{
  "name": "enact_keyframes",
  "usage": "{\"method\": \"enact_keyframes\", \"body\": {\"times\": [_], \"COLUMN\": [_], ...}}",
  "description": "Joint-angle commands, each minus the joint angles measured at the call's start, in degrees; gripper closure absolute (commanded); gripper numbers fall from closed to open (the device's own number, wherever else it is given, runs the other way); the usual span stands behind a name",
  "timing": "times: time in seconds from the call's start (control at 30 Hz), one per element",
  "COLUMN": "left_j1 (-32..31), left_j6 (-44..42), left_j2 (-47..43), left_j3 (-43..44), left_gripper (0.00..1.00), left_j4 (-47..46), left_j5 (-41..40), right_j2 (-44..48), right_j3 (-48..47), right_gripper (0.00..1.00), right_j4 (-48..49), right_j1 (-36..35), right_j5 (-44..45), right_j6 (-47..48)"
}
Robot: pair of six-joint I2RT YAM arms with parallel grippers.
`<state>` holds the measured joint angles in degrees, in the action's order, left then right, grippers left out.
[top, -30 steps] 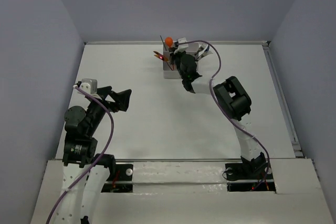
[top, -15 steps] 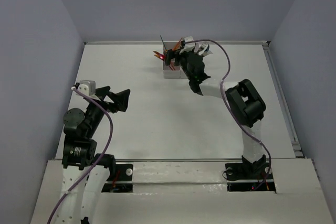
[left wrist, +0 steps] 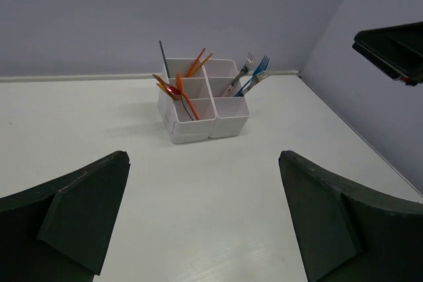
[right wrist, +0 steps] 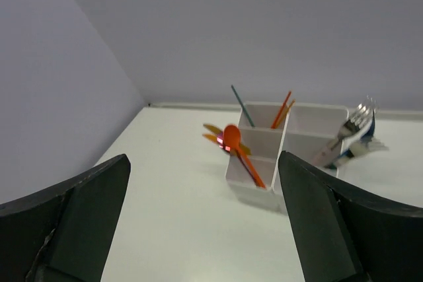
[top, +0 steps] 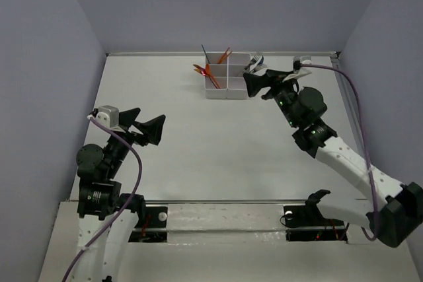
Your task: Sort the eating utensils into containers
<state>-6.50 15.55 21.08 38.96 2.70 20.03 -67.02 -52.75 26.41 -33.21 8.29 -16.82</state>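
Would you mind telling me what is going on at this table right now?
Two robot arms are sorting utensils into a white compartment block. Neither holds anything: the left gripper and right gripper are open and empty, the right one hovering just right of the block. Forks, orange sticks and a spoon stand in its compartments; I see none loose on the table.

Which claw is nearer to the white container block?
Right. The right claw hovers just right of the container block; the left claw sits far off toward the near left.
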Motion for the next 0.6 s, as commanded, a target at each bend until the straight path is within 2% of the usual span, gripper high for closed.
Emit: {"method": "enact_keyframes", "body": {"times": [0.0,0.1,0.13,0.27,0.4,0.57], "left_j1": [-0.53,-0.53,-0.53,-0.53,-0.53,-0.53], "left_j6": [1.49,3.51,5.87,9.75,9.24,8.71], "left_j2": [-1.22,-2.44,-2.88,-5.52,-8.76,-11.14], "left_j3": [-0.29,-0.11,0.15,0.41,2.34,2.62], "left_gripper": [0.01,0.01,0.01,0.01,0.01,0.01], "left_j4": [-5.07,-6.99,-8.31,-11.31,-10.26,-8.59], "left_j5": [1.6,1.41,1.59,4.23,2.56,2.38], "right_j2": [13.47,25.42,31.72,45.62,53.03,53.23], "right_j3": [2.74,3.71,4.75,6.08,6.87,7.58], "right_gripper": [0.0,0.0,0.0,0.0,0.0,0.0], "right_j4": [-20.68,-33.4,-35.36,-43.97,-48.29,-49.79], "right_j1": [-0.01,-0.01,-0.01,-0.01,-0.01,-0.01], "right_j5": [-0.91,-0.21,0.23,3.99,6.73,6.39], "right_j6": [-3.84,-3.39,-3.66,-5.41,-6.3,-8.14]}}
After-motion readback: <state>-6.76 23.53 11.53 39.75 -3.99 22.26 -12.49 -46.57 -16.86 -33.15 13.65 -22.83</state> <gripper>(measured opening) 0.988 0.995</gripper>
